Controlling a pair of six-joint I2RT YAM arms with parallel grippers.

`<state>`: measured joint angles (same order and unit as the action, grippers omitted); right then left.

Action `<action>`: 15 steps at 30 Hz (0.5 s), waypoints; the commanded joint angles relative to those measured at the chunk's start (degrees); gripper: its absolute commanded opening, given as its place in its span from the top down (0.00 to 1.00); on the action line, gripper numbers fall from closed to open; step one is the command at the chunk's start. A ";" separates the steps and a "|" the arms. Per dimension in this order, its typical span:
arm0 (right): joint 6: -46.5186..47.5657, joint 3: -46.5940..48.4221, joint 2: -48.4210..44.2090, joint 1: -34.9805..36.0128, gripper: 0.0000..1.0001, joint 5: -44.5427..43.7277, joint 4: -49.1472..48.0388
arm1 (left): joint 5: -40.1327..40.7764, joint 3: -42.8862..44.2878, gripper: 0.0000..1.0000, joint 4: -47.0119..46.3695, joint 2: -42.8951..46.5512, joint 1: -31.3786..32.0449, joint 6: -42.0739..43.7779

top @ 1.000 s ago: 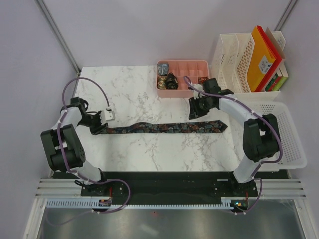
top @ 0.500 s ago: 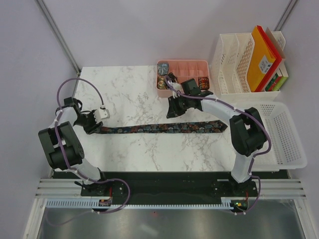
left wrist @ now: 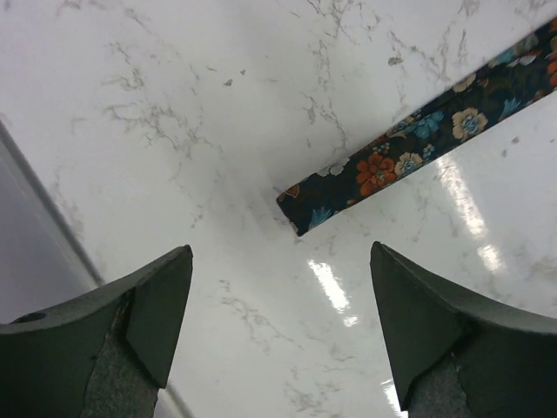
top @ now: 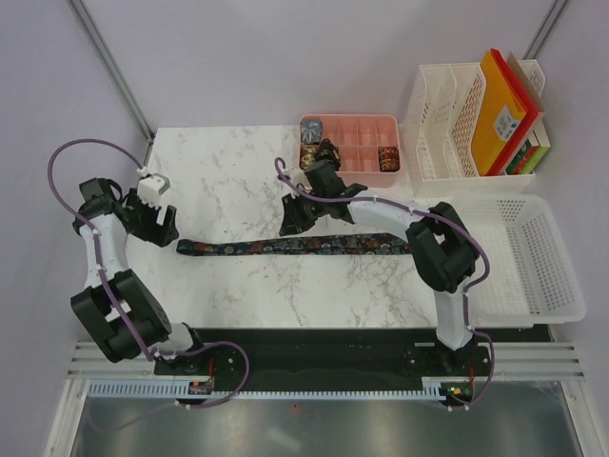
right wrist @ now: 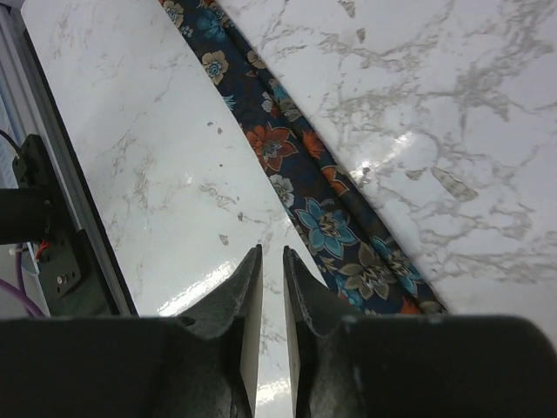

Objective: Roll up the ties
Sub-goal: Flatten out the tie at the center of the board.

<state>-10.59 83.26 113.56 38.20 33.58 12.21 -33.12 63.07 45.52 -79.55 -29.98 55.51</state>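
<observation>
**Flowered tie (top: 295, 247) flat on the worktop (top: 238, 171), both sets of fingers off it**

In the top view the dark tie, printed with orange and blue flowers, lies unrolled as a straight strip from 9 o'clock to 3 o'clock across the middle of the marble worktop. The left gripper (left wrist: 280, 252) is by its narrow 9 o'clock end with its fingers spread wide and released, and the tie's tip lies on the worktop beyond them, untouched. The right gripper (right wrist: 271, 251) is just on the 12 o'clock side of the tie's middle stretch. Its fingers are drawn almost together with only a thin slit between them, and they grasp nothing. At the 12 o'clock edge, a pink tray (top: 347, 118) holds coiled ties (top: 388, 157) in its compartments.
</observation>
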 commanded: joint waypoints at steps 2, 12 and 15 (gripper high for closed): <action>-2.94 3.75 4.74 3.37 0.79 -1.77 -5.17 | -3.87 -0.14 0.12 -0.25 -3.06 -3.33 -25.78; -3.65 4.80 10.01 5.57 0.82 -5.02 -8.43 | -7.39 -1.37 0.19 -6.49 -13.43 -5.00 -38.62; -3.47 4.28 10.72 5.66 0.83 -5.81 -9.13 | -6.87 -2.24 0.26 -7.89 -16.07 -5.09 -39.33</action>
<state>-13.76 85.82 122.91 43.42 29.45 6.31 -38.06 61.60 41.04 -93.34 -34.65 21.52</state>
